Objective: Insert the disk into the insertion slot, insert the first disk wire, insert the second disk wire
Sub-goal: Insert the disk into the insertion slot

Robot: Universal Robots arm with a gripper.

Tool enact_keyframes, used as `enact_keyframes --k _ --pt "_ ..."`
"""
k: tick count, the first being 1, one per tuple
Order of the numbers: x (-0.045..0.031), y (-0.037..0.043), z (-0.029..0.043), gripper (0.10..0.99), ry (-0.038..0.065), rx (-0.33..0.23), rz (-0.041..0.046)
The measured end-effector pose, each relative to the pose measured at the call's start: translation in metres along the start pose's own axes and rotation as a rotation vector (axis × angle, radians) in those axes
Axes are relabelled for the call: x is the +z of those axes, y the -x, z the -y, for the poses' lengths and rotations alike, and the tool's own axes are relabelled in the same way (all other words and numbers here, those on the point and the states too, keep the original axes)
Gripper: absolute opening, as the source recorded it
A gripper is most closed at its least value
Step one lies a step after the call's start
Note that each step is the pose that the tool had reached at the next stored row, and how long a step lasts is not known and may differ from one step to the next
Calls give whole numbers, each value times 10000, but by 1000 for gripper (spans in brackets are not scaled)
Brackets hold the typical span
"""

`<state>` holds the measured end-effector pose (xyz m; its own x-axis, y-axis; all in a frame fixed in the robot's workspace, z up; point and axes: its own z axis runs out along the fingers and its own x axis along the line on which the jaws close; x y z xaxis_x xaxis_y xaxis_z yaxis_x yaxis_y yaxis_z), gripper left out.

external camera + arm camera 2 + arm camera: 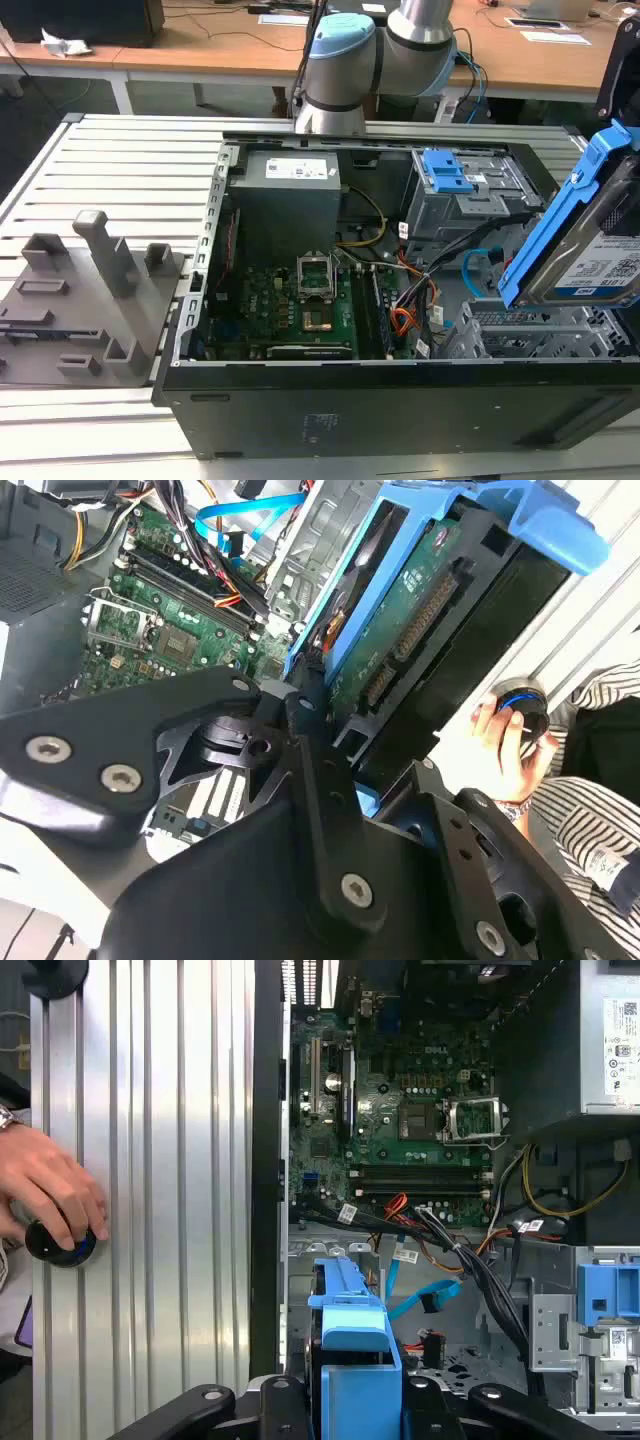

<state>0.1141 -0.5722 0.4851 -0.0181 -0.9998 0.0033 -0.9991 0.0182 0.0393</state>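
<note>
Black metal links of the gripper (350, 1392) are seen clamped on either side of the flat rectangular silver disk (600, 268), which bears a white printed label and is framed by a bright blue plastic carrier (352, 1345). The disk is held tilted in the air over the corner of the open black computer case (400, 405) at the exterior view's right, close over the insertion slot (520, 338), a rectangular bay of silver perforated sheet metal, and is not yet seated in it. The green circuit board (400, 645) on the disk's underside is shown in the second wrist view. Beyond the bay, a bundle of black, orange and light blue cables (455, 1255) is strung across to the green motherboard (250, 305) on the case floor. Deeper in the case, a taller grey metal box with a blue plastic latch (455, 185) and a grey power supply box (290, 195) are set side by side. Outside the case, a person's hand (50, 1195) is rested on a round black and blue knob (62, 1243) on the ribbed aluminium table (130, 170), and a striped sleeve (590, 820) is seen behind it. A grey moulded fixture (90, 290) is laid on the table at the exterior view's left. Behind the case the grey and light blue arm (345, 70) is mounted, and wooden desks (200, 45) are seen farthest back.
</note>
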Motion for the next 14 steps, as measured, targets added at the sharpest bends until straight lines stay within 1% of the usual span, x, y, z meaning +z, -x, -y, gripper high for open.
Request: enact_keyframes --k 4,12,14 --pt "61 0 2 361 1 0 0" --pt "129 0 5 361 0 1 0" --pt "173 1 7 361 0 0 0"
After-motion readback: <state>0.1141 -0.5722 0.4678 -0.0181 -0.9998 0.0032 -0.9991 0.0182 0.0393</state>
